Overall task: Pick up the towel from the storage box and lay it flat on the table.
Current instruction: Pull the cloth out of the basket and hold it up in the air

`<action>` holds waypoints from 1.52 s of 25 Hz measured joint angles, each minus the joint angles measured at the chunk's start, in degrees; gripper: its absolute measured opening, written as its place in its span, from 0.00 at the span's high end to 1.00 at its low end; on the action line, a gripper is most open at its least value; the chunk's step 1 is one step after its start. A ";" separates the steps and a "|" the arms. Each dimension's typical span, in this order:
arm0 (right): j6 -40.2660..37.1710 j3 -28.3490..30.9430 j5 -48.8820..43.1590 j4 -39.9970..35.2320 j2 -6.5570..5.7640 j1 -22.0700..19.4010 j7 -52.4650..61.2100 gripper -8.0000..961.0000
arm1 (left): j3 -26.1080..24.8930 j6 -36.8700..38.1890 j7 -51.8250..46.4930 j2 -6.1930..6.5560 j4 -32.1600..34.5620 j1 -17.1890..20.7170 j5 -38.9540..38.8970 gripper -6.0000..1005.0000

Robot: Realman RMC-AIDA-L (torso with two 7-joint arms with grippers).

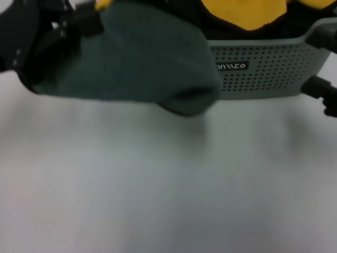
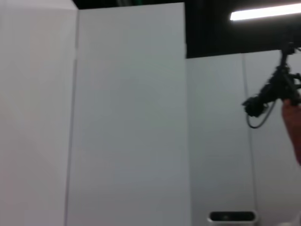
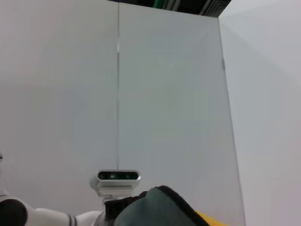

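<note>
Upper left of the head view: left gripper (image 1: pixel 79 23), dark, clamped on the upper edge of the towel (image 1: pixel 137 58). Hanging from that grip, dark grey-green towel spread across the upper left and centre, lower fold drooping just above the white table (image 1: pixel 168 190). Behind and to the right, pale storage box (image 1: pixel 263 74) with dotted front and logo label, yellow cloths (image 1: pixel 245 11) inside. Far right edge: right gripper (image 1: pixel 324 68), beside the box's end; open.

free: desk (image 1: pixel 158 200) bare in front | blocked: storage box (image 1: pixel 263 74) at rear, towel (image 1: pixel 137 58) held in the air, hiding its front-left
</note>
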 joint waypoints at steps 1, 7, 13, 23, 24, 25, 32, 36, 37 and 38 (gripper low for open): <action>0.12 -0.46 -0.15 0.01 0.26 0.27 -0.10 0.17 | 0.90 0.80 1.04 0.03 -0.21 -0.09 0.28 0.92; 3.14 -4.96 -0.39 0.07 0.84 1.61 -0.19 0.17 | 9.19 1.21 5.47 0.04 0.05 -0.68 0.02 0.91; 6.44 -9.22 -0.41 2.04 1.23 3.76 -0.41 0.21 | 11.72 1.38 6.59 -0.77 -0.06 -2.45 -0.51 0.90; 9.03 -13.02 -0.48 3.78 1.09 4.68 -0.39 0.28 | 12.87 1.56 8.28 -1.22 0.07 -3.31 -0.93 0.89; 9.05 -13.03 -0.49 3.79 1.05 4.54 -0.34 0.28 | 12.88 1.56 8.37 -1.20 0.07 -3.31 -1.09 0.89; 9.09 -13.03 -0.49 3.80 1.05 4.45 -0.31 0.29 | 12.89 1.57 8.45 -1.14 0.07 -3.31 -1.27 0.89; 10.25 -13.14 -1.83 4.53 1.14 4.71 -0.22 0.43 | 12.96 1.66 9.19 -0.93 0.12 -3.31 -1.87 0.88; 10.38 -13.80 -1.86 5.62 1.19 5.42 -0.24 0.53 | 13.30 1.78 9.28 -1.09 0.17 -3.76 -1.94 0.87; 10.38 -14.11 -1.87 5.66 1.22 5.46 -0.29 0.54 | 13.66 1.79 9.40 -1.18 0.19 -3.90 -1.97 0.87; 10.40 -14.39 -1.88 5.66 1.23 5.51 -0.35 0.56 | 14.10 1.79 9.58 -1.19 0.24 -3.99 -2.14 0.87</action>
